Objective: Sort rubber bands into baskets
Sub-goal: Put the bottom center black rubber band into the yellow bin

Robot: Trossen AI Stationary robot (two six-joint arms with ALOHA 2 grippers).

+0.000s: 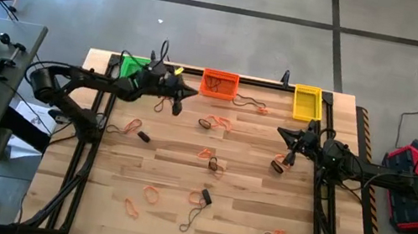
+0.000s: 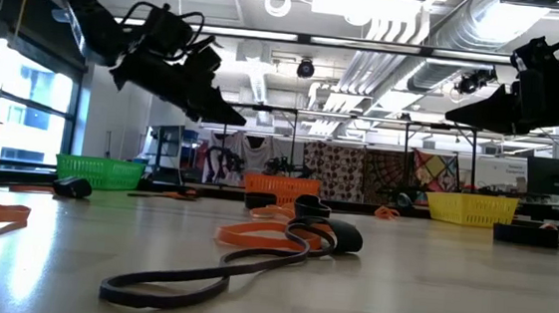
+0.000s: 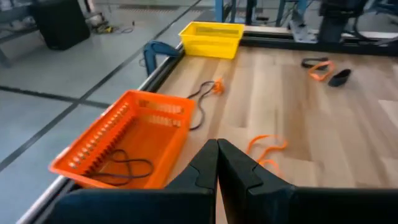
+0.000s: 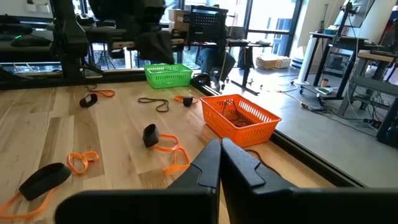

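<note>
While both arms hung above the wooden table, we saw rubber bands scattered loose across most of its surface, orange ones mixed with dark ones, some overlapping in small tangles. Three mesh baskets stood in a row along the far edge: the green basket, the orange basket, and the yellow basket. A dark band already lay inside the orange basket.

We found the left gripper raised near the green and orange baskets, its fingers pressed together with nothing between them. The right gripper hovered below the yellow basket, likewise pressed together and empty.

We judged the bands to be very light, thin and floppy, likely to sag once lifted and to drag a neighbour where they overlapped. We thought the best hold would be a pinch across one strand where a loop lay clear of others, fingers coming straight down.
</note>
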